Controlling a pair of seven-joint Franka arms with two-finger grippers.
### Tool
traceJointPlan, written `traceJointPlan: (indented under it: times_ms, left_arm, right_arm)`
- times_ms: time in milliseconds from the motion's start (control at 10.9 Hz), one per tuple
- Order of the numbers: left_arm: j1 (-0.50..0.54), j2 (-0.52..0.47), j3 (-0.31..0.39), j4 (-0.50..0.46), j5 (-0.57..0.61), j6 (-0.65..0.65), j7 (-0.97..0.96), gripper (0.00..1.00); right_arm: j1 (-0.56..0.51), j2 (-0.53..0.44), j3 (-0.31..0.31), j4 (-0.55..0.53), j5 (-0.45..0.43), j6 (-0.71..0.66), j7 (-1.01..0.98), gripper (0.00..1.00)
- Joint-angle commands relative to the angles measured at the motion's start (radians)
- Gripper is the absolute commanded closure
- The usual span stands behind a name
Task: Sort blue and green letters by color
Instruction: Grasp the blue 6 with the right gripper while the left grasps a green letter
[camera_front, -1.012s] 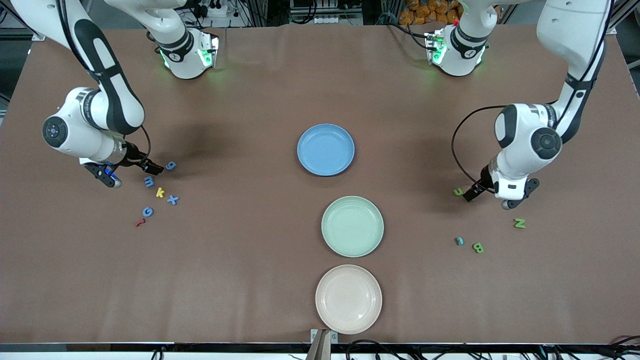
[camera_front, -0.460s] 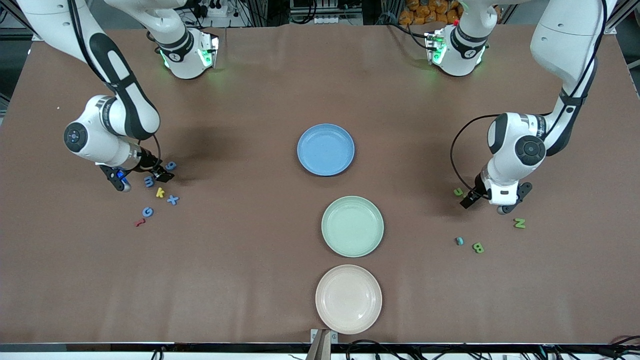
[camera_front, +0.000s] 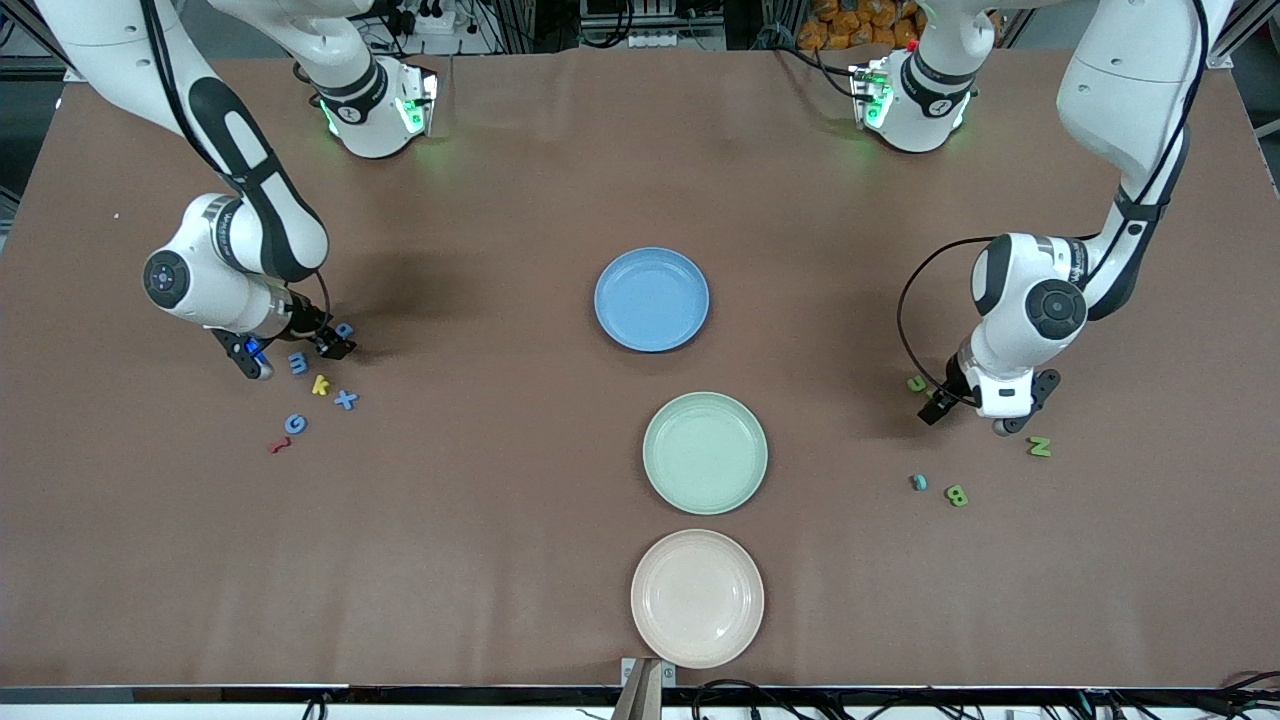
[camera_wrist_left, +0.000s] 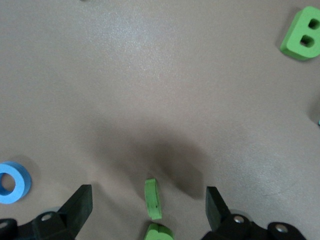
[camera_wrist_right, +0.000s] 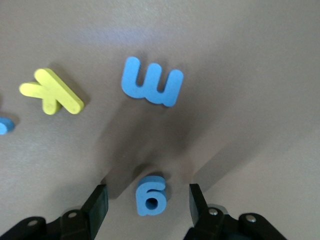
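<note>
Both grippers worked low over the counter (camera_front: 520, 200): right gripper (camera_wrist_right: 145, 205) straddled the blue 9 (camera_wrist_right: 150, 196), fingers (camera_wrist_right: 97, 206) open; left gripper (camera_wrist_left: 147, 205) straddled the green u (camera_wrist_left: 153, 198), fingers (camera_wrist_left: 80, 204) open. Next move for each, likely: close and lift.

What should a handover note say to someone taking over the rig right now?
Right gripper: open, straddling the blue 9 on the table, not gripping yet.
Left gripper: open, around the green u.
Blue m, x and G lie on the table at the right arm's end; green N and B at the left arm's end.
Done: nothing; blue plate and green plate hold no letters.
Left: every blue and green letter.
</note>
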Motion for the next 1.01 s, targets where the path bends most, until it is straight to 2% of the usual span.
traceJointPlan:
  times_ms: [0,92,184,368,644,920]
  left_arm:
    - [-0.001,0.010,-0.001,0.010,0.034,0.008,-0.040,0.06]
    - [-0.002,0.009,-0.003,0.010,0.032,0.008,-0.045,0.67]
    - [-0.001,0.007,-0.003,0.010,0.032,0.008,-0.081,1.00]
    - [-0.011,0.007,-0.004,0.010,0.032,0.008,-0.120,1.00]
    - [-0.010,0.001,-0.006,0.010,0.034,0.003,-0.106,1.00]
    - [-0.010,-0.005,-0.007,0.016,0.034,0.001,-0.100,1.00]
  right_arm:
    - [-0.005,-0.017,0.009,-0.035,0.019,0.008,-0.002,0.29]
    - [-0.005,-0.020,0.010,-0.040,0.019,0.002,-0.002,0.33]
    - [-0.005,-0.021,0.010,-0.043,0.019,0.000,-0.004,0.42]
    - [-0.005,-0.023,0.029,-0.043,0.017,-0.001,-0.005,0.69]
    - [-0.005,-0.037,0.046,-0.040,0.017,-0.004,-0.008,0.99]
    - [-0.005,-0.096,0.074,0.008,0.019,-0.116,0.009,1.00]
